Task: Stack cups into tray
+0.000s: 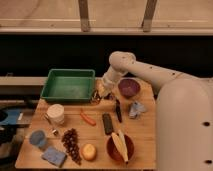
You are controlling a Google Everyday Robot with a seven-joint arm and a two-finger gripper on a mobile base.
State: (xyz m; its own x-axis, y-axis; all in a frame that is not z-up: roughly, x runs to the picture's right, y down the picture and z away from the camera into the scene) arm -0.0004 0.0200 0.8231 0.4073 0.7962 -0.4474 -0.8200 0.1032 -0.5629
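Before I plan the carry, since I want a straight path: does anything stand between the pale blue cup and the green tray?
Yes. The white container stands directly between the pale blue cup, at the front left, and the green tray. The gripper is at the tray's right rim, away from that path.
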